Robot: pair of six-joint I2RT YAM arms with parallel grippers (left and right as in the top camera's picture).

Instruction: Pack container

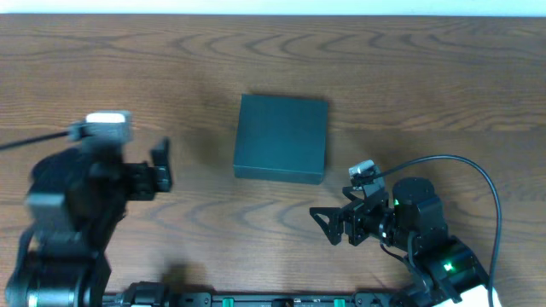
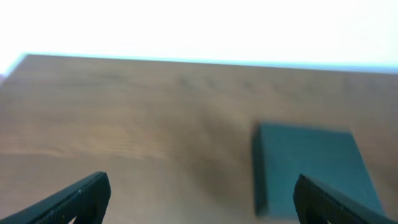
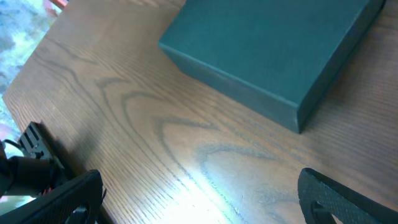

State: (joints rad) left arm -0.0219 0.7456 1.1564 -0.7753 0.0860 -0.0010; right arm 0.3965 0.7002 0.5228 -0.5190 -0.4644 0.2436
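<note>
The dark teal-green container [image 1: 282,138] lies shut in the middle of the wooden table. It also shows in the left wrist view [image 2: 311,168] and in the right wrist view [image 3: 273,43]. My left gripper [image 1: 160,166] is open and empty, to the left of the container; its fingers show in the left wrist view [image 2: 202,196]. My right gripper [image 1: 328,226] is open and empty, just in front of the container's near right corner; its fingers show in the right wrist view [image 3: 199,196]. No snack packets are in view.
The wooden table [image 1: 426,85] runs to a far edge at the top of the overhead view. A black cable [image 1: 478,170] loops above the right arm. The left arm's body [image 1: 68,213] fills the near left corner.
</note>
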